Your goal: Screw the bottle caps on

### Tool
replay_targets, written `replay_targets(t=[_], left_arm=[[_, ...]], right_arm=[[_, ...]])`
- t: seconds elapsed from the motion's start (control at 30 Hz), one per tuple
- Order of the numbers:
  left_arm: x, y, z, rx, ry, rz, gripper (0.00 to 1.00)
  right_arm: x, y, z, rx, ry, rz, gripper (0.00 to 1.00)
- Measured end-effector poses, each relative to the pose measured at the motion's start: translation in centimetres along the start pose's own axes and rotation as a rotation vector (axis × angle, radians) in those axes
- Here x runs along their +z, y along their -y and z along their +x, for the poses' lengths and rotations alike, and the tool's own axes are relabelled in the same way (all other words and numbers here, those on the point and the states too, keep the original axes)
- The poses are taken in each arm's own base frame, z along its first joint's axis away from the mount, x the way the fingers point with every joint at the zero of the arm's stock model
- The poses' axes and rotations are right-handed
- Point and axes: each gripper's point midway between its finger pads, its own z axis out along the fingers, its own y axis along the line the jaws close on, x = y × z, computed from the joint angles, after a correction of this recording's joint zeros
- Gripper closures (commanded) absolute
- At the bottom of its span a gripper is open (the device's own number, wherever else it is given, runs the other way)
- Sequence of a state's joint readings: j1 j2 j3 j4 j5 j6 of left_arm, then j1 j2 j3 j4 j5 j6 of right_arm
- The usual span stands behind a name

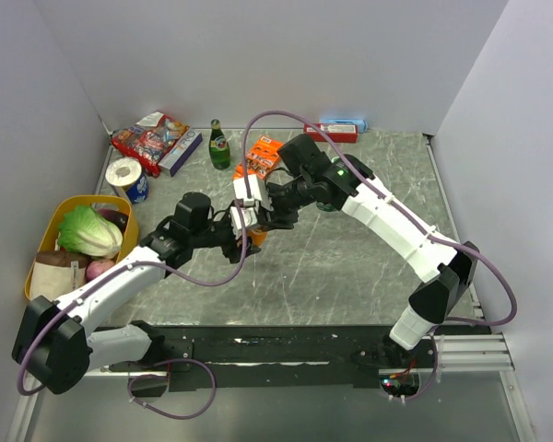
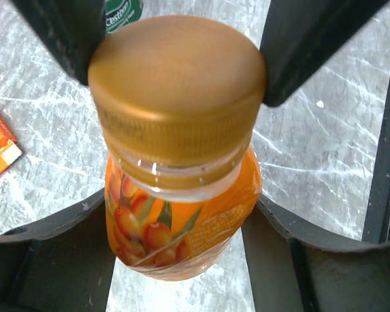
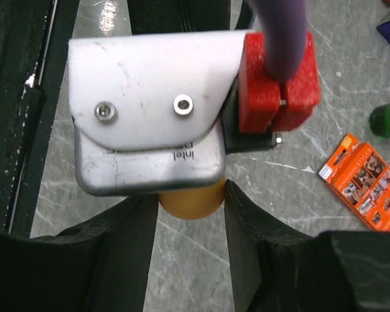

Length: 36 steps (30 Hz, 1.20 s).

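The squat orange bottle (image 2: 182,221) is held above the table between my left gripper's (image 2: 182,250) fingers (image 2: 45,260), which are shut on its body. The orange-brown cap (image 2: 175,84) sits on its neck. My right gripper (image 3: 190,211) is shut on this cap from above, and its dark fingers (image 2: 305,45) press both sides. In the right wrist view only the cap's edge (image 3: 190,203) shows under the left wrist camera. In the top view both grippers (image 1: 249,235) (image 1: 260,210) meet at the bottle (image 1: 256,238) mid-table. The dark grey-green bottle is partly in sight, and the whitish cap is hidden.
A tall green glass bottle (image 1: 219,145) and an orange packet (image 1: 263,157) lie behind the grippers. A yellow basket (image 1: 48,235) with cabbage stands at the left. Snack bags (image 1: 147,136), a can (image 1: 126,177) and boxes (image 1: 339,130) line the back wall.
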<state>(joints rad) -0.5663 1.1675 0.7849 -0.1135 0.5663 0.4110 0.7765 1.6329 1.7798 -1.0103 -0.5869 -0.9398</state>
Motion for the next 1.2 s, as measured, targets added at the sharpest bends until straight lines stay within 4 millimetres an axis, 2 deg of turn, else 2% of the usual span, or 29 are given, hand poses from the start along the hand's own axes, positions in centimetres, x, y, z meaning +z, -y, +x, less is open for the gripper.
replay_targets(t=[0.17,0.27,0.47,0.9,1.03,1.2], left_arm=[[0.0,0.2,0.1,-0.014,0.034,-0.018,0.99],[0.2,0.3,0.1,-0.017,0.051,-0.023,0.99],[0.3,0.3,0.2,-0.041,0.083,-0.045,0.99],[-0.4,1.5,-0.4,-0.070,0.248,-0.067,0.99],[-0.4,1.5,1.0,-0.114,0.249,-0.085,0.99],[-0.4,1.6,1.0,-0.124,0.290,-0.094,0.99]], right_arm=[[0.0,-0.1,0.2,0.008,-0.007,-0.001,0.55],[0.0,-0.2,0.3,0.015,-0.015,-0.005,0.61],[0.2,0.0,0.3,0.020,-0.043,-0.019,0.66],[-0.8,-0.5,0.5,0.035,-0.126,-0.042,0.67],[-1.7,-0.9,0.4,0.042,-0.155,-0.050,0.67],[-1.6,-0.9,-0.2,0.034,-0.164,-0.054,0.68]])
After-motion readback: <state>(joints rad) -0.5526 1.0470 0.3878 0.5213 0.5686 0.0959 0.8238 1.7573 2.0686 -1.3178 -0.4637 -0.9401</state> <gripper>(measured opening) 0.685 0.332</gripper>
